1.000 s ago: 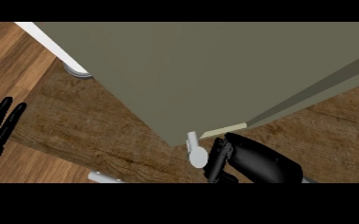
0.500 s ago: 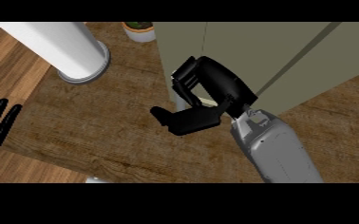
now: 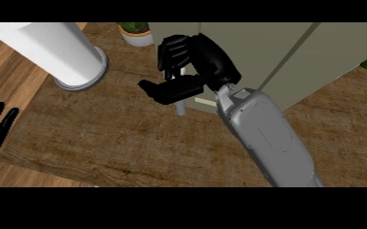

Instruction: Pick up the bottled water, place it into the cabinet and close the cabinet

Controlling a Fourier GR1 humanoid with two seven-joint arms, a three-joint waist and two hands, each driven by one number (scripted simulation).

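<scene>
right hand (image 3: 192,70): up against the cabinet (image 3: 287,58), at the edge of the near door, above the surface (image 3: 122,136).
right fingers (image 3: 172,58): curled over the upper part of the door's pale handle (image 3: 181,107); thumb reaches out to the left below them. Loosely curved at the handle, not clenched, as far as I can see.
right forearm (image 3: 265,136): grey, comes in from the lower right and slants up-left to the wrist at the door.
handle: thin, pale, upright; only its lower end shows, under my thumb.
cabinet: olive-grey, fills the upper right; a dark seam runs down between two door panels to the right of my hand. I cannot tell whether the doors are fully shut.
bottle: not visible anywhere; I cannot say where it is. The cabinet's inside is hidden by the doors.
left hand (image 3: 7,121): only dark fingertips show at the left edge, straight, released, resting well apart from everything else.
white cylinder (image 3: 61,53): large, upright on a round base, upper left on the surface, well clear of my right hand.
plant pot (image 3: 136,34): small, white, green leaves, at the top edge just left of the cabinet.
surface: brown wood grain.
</scene>
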